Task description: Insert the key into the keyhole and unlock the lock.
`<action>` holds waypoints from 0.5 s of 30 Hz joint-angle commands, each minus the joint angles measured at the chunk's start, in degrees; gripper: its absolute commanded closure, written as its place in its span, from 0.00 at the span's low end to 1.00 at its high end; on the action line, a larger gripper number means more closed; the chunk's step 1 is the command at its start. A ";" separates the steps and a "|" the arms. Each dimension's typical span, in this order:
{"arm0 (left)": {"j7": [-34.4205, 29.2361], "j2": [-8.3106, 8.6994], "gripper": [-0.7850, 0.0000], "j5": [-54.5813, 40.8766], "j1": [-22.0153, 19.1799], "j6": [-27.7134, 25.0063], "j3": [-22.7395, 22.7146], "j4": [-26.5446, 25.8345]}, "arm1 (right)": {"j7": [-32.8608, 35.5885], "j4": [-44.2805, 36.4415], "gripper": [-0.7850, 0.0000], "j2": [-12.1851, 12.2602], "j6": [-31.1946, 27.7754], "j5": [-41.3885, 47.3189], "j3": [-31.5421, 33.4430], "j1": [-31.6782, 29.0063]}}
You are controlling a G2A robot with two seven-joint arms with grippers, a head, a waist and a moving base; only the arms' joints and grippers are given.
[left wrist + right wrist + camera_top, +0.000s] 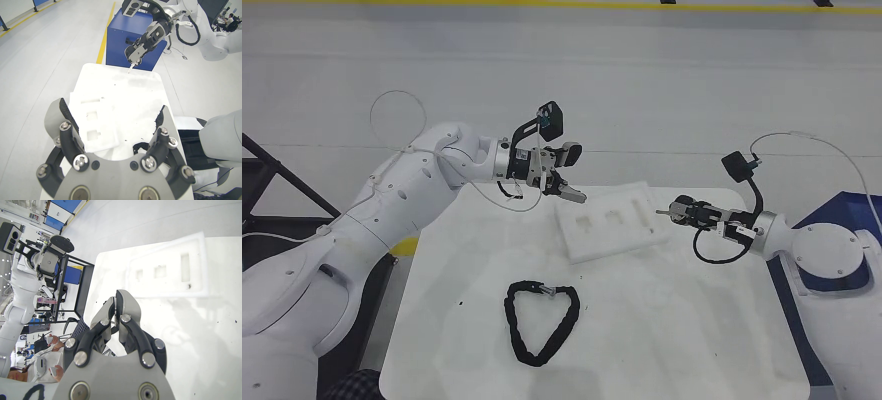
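Note:
A black chain lock (540, 320) lies in a loop on the white table (682, 330), near its front; a bit of the lock (137, 147) shows in the left wrist view. My right gripper (674, 211) hovers at the right end of the foam tray, shut on a small silver key (131, 67) whose blade points out toward the tray. In the right wrist view the key (115, 310) is a thin edge between the closed fingers of the right gripper (115, 294). My left gripper (569, 190) is open and holds nothing, above the tray's left end, also seen as the left gripper (113, 108).
A white foam tray (607, 220) with several rectangular recesses lies at the table's back middle, between both grippers. A blue cabinet (121, 37) stands off the table behind the right arm. Bare tabletop spreads right of the lock.

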 commanded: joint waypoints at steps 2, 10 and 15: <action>-0.61 0.34 0.00 3.76 0.74 2.38 -0.87 -2.19 | 0.00 0.00 1.00 0.00 0.00 0.00 0.00 0.00; 3.98 1.79 0.00 16.51 7.51 1.70 -2.87 -3.85 | 0.00 0.00 1.00 0.00 0.00 0.00 0.00 0.00; 12.23 1.39 0.00 28.79 12.38 2.69 -3.17 -2.88 | 0.00 0.00 1.00 0.00 0.00 0.00 0.00 0.00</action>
